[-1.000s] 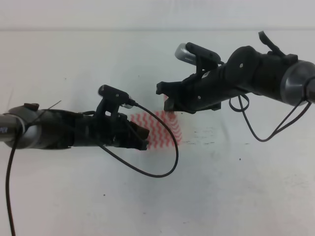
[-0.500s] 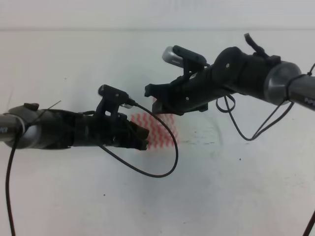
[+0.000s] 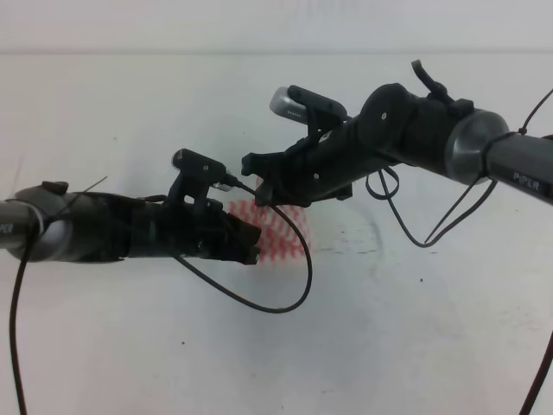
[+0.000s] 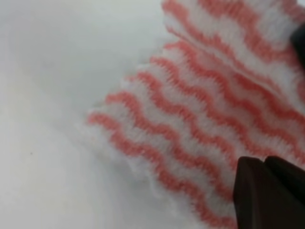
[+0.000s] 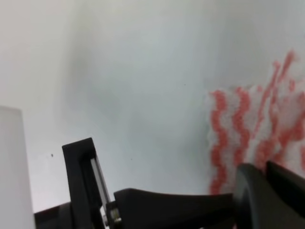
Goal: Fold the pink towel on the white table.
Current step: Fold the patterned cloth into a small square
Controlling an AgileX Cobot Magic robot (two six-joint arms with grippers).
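Left jaws (image 3: 251, 245): pressed together on the near-left edge of the pink towel (image 3: 278, 230), as far as the wrist view shows; dark fingertips (image 4: 267, 191) lie against the striped cloth. Right jaws (image 3: 252, 168): above the towel's far edge; whether they are spread or pinching cloth cannot be told. The towel lies mid-worktop (image 3: 432, 328), between the two arms, with a raised layer at its far right corner in the left wrist view. Step judged: a fold in progress. The next move calls for laying the lifted edge flat and aligned. Both arms hide most of the towel, and its outline is cut off.
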